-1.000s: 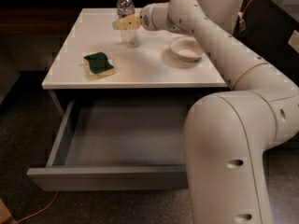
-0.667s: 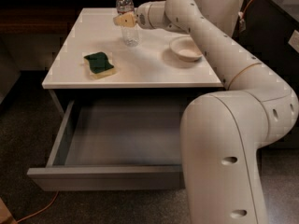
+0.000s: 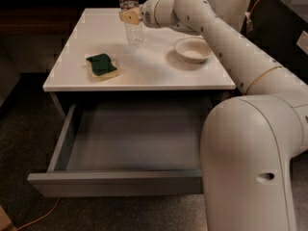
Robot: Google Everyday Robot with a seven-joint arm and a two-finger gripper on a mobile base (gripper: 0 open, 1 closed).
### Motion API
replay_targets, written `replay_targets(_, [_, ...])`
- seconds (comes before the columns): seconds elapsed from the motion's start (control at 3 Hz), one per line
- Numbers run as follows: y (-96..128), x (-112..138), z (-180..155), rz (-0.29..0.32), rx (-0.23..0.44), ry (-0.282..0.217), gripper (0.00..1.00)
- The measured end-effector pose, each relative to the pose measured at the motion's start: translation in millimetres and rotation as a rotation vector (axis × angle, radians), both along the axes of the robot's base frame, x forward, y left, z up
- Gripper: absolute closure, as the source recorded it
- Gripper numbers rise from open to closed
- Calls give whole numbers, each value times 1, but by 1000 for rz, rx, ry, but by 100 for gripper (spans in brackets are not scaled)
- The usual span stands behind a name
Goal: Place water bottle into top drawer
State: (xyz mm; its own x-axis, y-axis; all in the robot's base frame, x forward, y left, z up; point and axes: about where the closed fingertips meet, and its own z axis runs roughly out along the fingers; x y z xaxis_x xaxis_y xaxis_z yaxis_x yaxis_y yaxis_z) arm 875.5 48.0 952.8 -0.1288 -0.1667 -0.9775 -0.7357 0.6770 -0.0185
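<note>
We are reaching our arm [image 3: 231, 57] across the table [image 3: 144, 73] from its right side toward the far edge. Our gripper [image 3: 130, 16] is sitting at that far edge, near the middle. It is closing on the bottle [image 3: 134, 33] around the upper body, at about the height of the label. One tan finger [image 3: 129, 17] is lying across the bottle's front. The bottle is nearly upright, leaning a little, with its white cap at the very top of the view. Its ribbed lower half is showing clear below the gripper. We cannot tell whether its base is resting on the tabletop or sitting just above it.

On the table, a sponge [image 3: 101, 65] with a green top and yellow underside is lying left of centre, well apart from the bottle. A white bowl [image 3: 193, 49] is sitting to the right, partly under our arm.

Below the tabletop, the drawer [image 3: 120, 183] is standing pulled far out toward us. It is showing a shallow grey interior with nothing visible in it. The bottle is well behind the drawer and above it, not over the opening. An orange cable [image 3: 41, 216] is running across the floor at the lower left. The arm's bulky near section is filling the right foreground.
</note>
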Motion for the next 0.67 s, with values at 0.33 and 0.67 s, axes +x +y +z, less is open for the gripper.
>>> replay_targets(0.33, [-7,-32,18,1,26,-31,99])
replay_targets(0.67, [-10,-76,24,9,48,-33,100])
